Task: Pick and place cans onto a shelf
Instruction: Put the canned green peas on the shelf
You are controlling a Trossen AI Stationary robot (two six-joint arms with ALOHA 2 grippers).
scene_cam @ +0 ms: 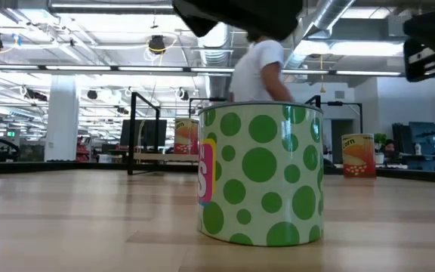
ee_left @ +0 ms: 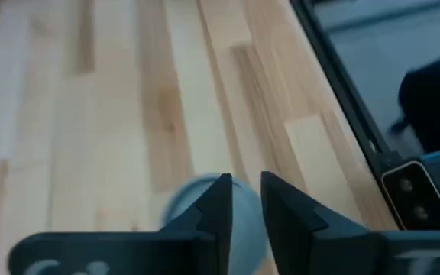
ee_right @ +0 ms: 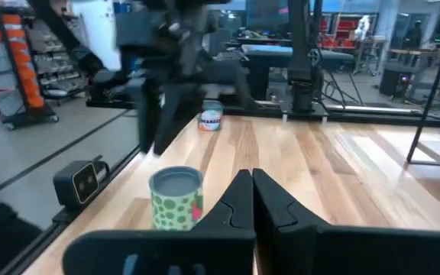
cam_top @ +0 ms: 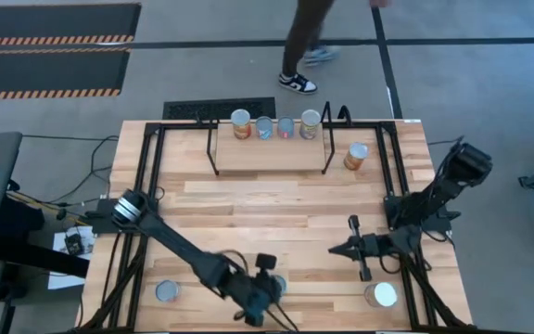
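A green-dotted can (scene_cam: 260, 178) stands upright on the table near its near edge; it also shows in the right wrist view (ee_right: 176, 197). My left gripper (cam_top: 265, 286) hovers just above this can, fingers pointing down and a little apart, with the can's silvery top (ee_left: 197, 205) below them. My right gripper (cam_top: 349, 247) is shut and empty above the table's right half. The shelf (cam_top: 269, 153) stands at the far middle, with several cans (cam_top: 240, 122) on its top board.
One orange-labelled can (cam_top: 356, 155) stands on the table right of the shelf. Another can (cam_top: 167, 292) stands at the near left and one (cam_top: 380, 295) at the near right. A person (cam_top: 299, 46) walks beyond the far edge. Bare wood lies mid-table.
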